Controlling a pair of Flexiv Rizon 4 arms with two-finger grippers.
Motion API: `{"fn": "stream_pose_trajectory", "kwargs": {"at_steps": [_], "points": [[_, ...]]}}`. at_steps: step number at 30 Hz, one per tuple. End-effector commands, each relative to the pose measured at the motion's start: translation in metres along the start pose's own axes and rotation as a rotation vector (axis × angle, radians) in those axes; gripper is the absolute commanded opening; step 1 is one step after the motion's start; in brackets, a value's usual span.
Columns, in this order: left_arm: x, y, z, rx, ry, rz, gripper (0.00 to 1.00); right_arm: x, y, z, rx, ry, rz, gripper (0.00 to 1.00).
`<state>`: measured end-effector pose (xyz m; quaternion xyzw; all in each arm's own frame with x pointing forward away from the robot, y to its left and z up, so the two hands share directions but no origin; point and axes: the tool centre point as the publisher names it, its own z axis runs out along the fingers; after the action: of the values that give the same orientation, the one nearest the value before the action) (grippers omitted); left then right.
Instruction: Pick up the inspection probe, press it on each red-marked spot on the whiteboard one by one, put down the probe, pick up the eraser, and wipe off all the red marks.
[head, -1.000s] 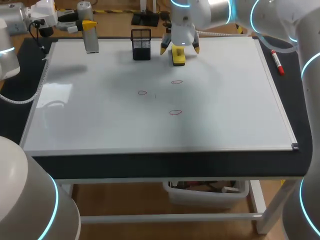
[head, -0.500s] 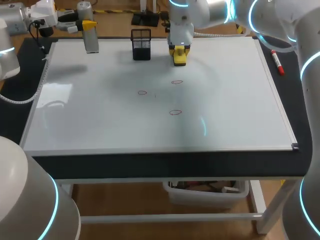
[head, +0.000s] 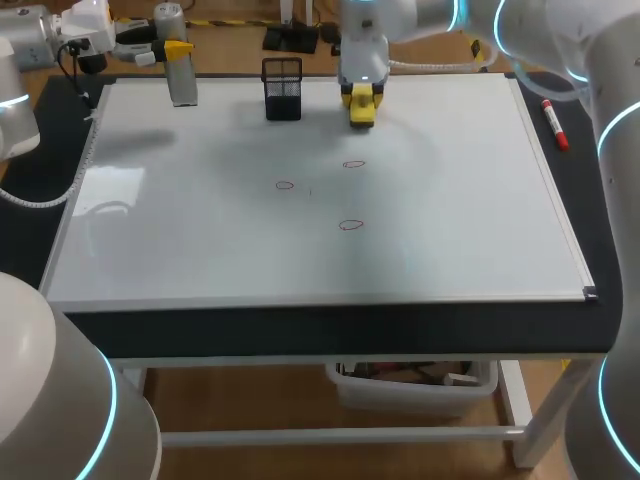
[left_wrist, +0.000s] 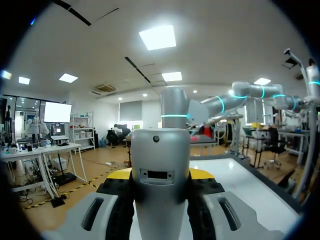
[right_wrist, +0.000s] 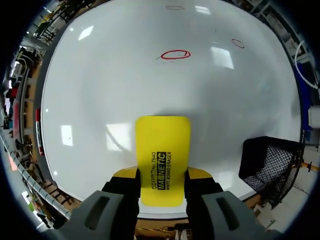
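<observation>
Left gripper (head: 172, 46) at the far-left corner of the whiteboard (head: 200, 250), fingers clenched on the probe (head: 183, 85). The probe is a grey cylinder held upright with its lower end over the board's far edge; can't tell if it touches the surface. In the left wrist view the yellow tips sit tight against both sides of the grey body. Right of it, a black mesh basket (head: 283, 90) stands on the board at the far edge, just beside the eraser. Three red marks are on the middle of the board: one left (head: 285, 185), one further back and right (head: 353, 164), one nearest the front (head: 350, 225). All three are intact thin rings. Right gripper (head: 361, 98) comes in from the right and is down at the far middle, fingers grasping the yellow eraser (right_wrist: 162, 145) from both long sides. The eraser is held just off the board, well short of the marks, the nearest ring ahead of it. A red marker (head: 555, 125) lies along the board's right edge, apart from everything else.
</observation>
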<state>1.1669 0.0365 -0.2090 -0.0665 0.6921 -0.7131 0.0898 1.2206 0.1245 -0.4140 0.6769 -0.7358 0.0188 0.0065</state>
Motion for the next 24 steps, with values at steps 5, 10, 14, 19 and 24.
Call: {"fn": "stream_pose_trajectory", "kwargs": {"at_steps": [5,10,14,19,24], "points": [[0.003,-0.003,0.001,-0.004,-0.007,0.001,0.0,0.019,-0.004,-0.037,-0.506,-0.007,0.171,0.0],[0.003,-0.003,0.001,-0.004,-0.007,0.001,0.0,0.036,0.0,-0.048,-0.466,0.008,0.279,0.0],[0.003,-0.003,0.001,-0.004,-0.007,0.001,0.0,0.05,0.007,-0.053,-0.441,0.004,0.336,0.0],[0.003,-0.003,0.001,-0.004,-0.007,0.001,0.0,0.064,0.018,-0.056,-0.424,0.006,0.399,0.0],[0.003,-0.003,0.001,-0.004,-0.007,0.001,0.0,0.081,0.033,-0.055,-0.412,-0.001,0.463,0.0]]}}
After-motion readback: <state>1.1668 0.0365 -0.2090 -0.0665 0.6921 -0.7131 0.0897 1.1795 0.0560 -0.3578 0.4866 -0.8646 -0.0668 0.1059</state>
